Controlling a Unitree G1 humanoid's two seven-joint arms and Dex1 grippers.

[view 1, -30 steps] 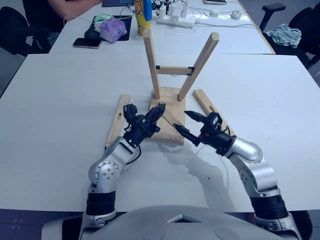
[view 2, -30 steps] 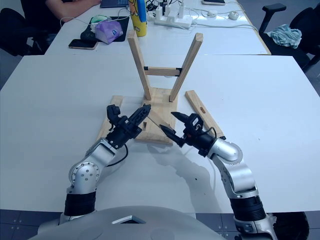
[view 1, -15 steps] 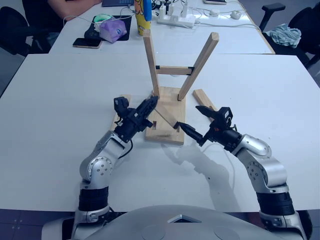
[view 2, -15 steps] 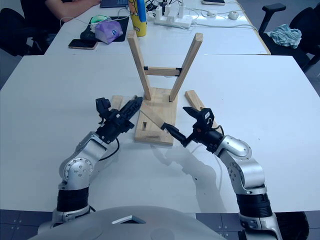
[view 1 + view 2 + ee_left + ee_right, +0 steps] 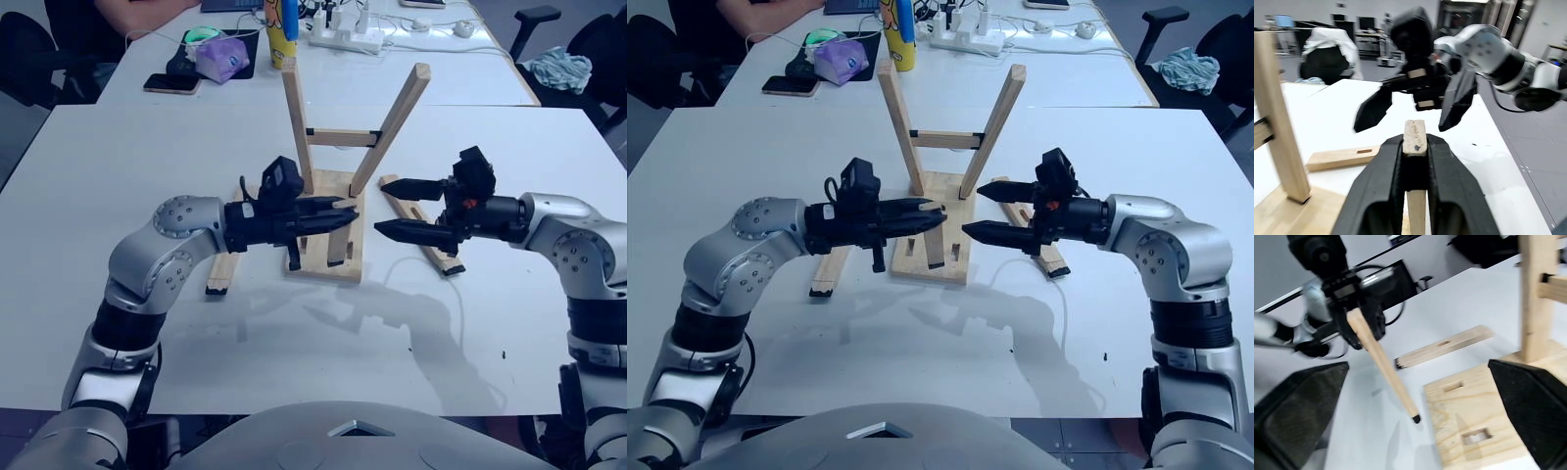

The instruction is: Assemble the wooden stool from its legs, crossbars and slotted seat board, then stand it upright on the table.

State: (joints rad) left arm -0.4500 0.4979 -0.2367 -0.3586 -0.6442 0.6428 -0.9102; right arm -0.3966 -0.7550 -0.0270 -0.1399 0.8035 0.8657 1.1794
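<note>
My left claw (image 5: pixel 350 211) is clamped tight on the top end of a slim pale wooden crossbar with a dark tip (image 5: pixel 1383 366). It hangs slantwise over the near slots of the flat square slotted seat board (image 5: pixel 328 183), which I read as lining up a handover. My right claw (image 5: pixel 387 206) faces it, spread wide and empty, probably ready to take it over. Two upright legs (image 5: pixel 297 127) crowd the board's far side. Loose slotted legs (image 5: pixel 219 269) flank it on the white table (image 5: pixel 147 157), and there is open room nearer me.
</note>
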